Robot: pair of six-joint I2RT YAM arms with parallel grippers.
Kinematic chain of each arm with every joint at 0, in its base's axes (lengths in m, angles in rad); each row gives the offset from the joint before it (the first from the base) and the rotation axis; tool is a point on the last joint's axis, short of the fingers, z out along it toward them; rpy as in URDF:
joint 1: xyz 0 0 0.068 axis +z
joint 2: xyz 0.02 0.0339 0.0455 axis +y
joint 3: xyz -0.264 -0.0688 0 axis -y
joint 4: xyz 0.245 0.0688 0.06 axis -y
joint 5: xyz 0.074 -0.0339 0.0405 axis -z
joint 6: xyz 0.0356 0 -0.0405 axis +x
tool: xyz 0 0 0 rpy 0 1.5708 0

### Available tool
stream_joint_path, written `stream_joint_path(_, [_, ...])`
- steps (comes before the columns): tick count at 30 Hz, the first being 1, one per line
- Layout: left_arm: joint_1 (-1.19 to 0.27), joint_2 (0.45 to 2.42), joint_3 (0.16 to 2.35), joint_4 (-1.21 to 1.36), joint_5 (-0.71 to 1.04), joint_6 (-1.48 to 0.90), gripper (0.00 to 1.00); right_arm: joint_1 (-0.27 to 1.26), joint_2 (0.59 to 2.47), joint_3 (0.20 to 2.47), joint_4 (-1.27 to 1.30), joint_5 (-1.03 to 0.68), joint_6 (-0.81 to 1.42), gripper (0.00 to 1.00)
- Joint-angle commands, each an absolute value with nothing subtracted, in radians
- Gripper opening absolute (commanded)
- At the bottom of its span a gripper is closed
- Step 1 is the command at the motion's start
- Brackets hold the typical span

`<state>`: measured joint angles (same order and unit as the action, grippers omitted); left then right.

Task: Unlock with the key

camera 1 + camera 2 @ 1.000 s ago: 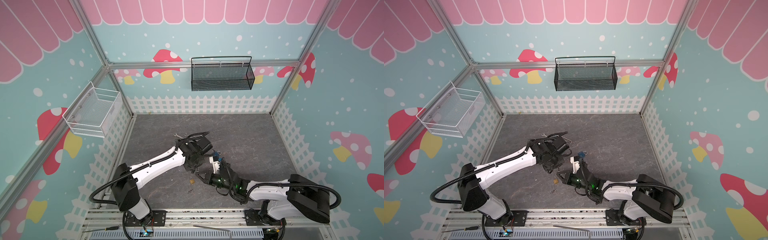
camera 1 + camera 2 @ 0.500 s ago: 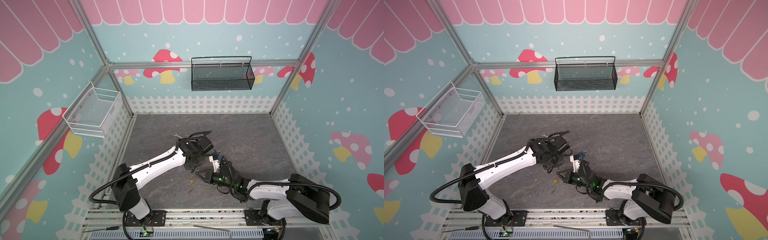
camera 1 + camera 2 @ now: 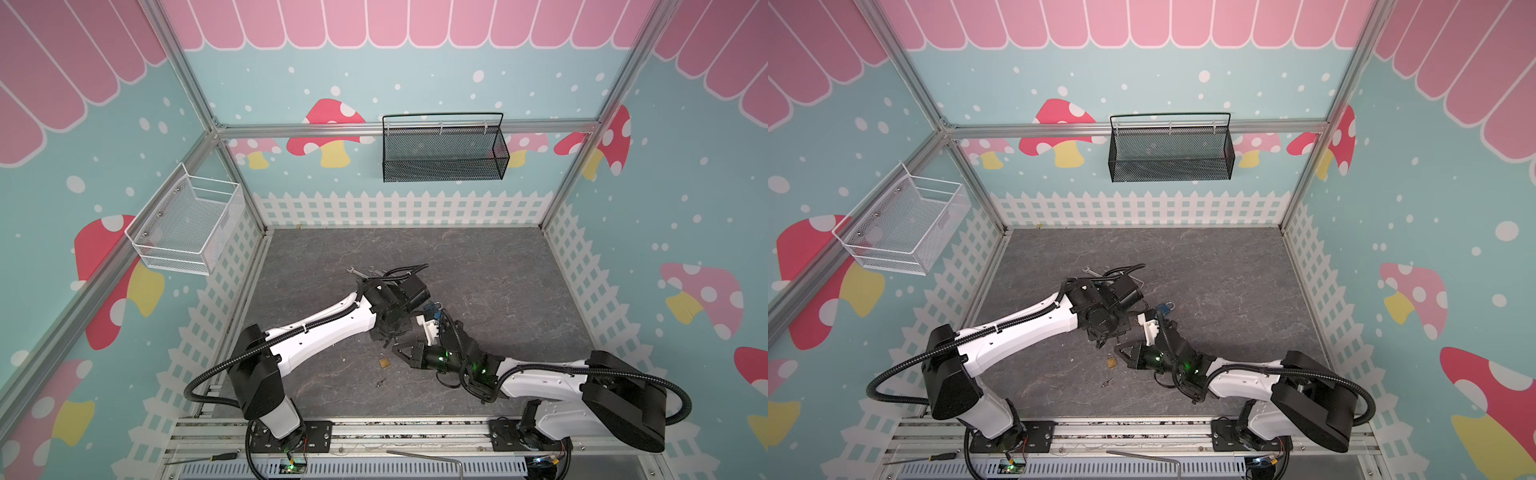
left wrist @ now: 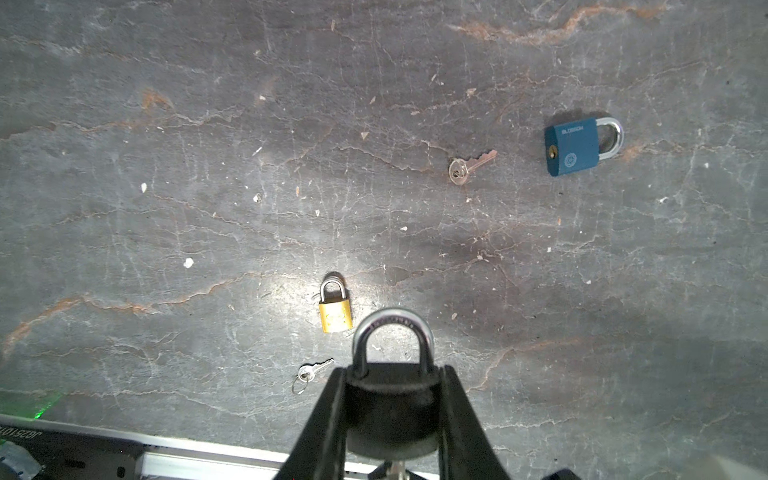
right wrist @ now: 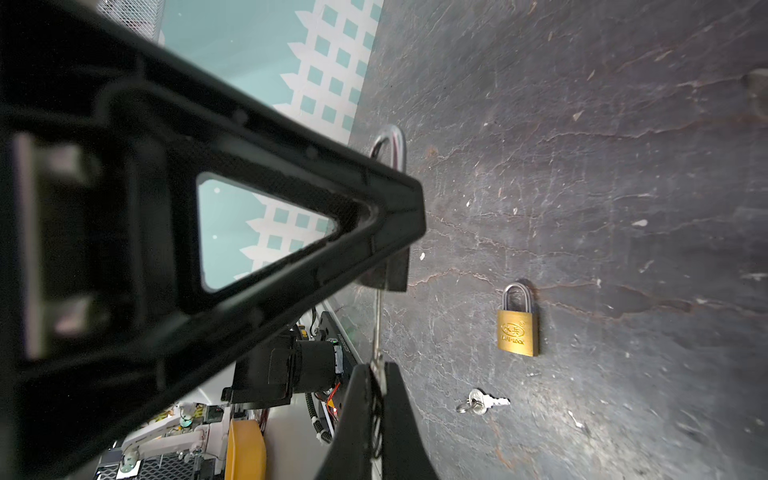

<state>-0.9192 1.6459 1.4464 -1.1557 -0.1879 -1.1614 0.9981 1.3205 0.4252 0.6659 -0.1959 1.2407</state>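
Note:
My left gripper [image 4: 393,370] is shut on a black padlock [image 4: 392,411] and holds it above the floor, its silver shackle [image 4: 392,328] pointing away from the wrist. In the right wrist view the padlock's body [image 5: 397,270] shows behind a left finger [image 5: 291,199]. My right gripper [image 5: 377,368] is shut on a silver key [image 5: 377,324], whose blade reaches up to the padlock's underside. In both top views the two grippers [image 3: 388,338] [image 3: 400,352] meet at the floor's front middle.
On the grey floor lie a brass padlock [image 4: 335,316], a small key on a ring [image 4: 311,372], another key [image 4: 467,164] and a blue padlock [image 4: 575,143]. Wrenches [image 3: 361,272] lie behind the left arm. A black basket [image 3: 444,149] and a white basket [image 3: 187,226] hang on the walls.

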Motion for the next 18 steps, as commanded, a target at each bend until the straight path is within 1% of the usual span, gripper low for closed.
stream_joint_path(1, [-0.967, 1.628, 1.423, -1.219, -0.065, -1.145, 0.0, 0.955, 1.282, 0.441, 0.933, -0.127, 1.285, 0.0])
stream_joint_path(5, [-0.948, 1.627, 1.432, -1.215, -0.092, -1.136, 0.0, 0.959, 1.284, 0.463, 0.919, -0.184, 1.273, 0.0])
stream_joint_path(9, [-0.908, 1.638, 1.463, -1.225, -0.141, -1.109, 0.0, 0.968, 1.302, 0.427, 0.932, -0.22, 1.302, 0.0])
stream_joint_path(18, [-0.852, 1.643, 1.515, -1.226, -0.164, -1.129, 0.0, 1.033, 1.37, 0.395, 0.986, -0.231, 1.375, 0.0])
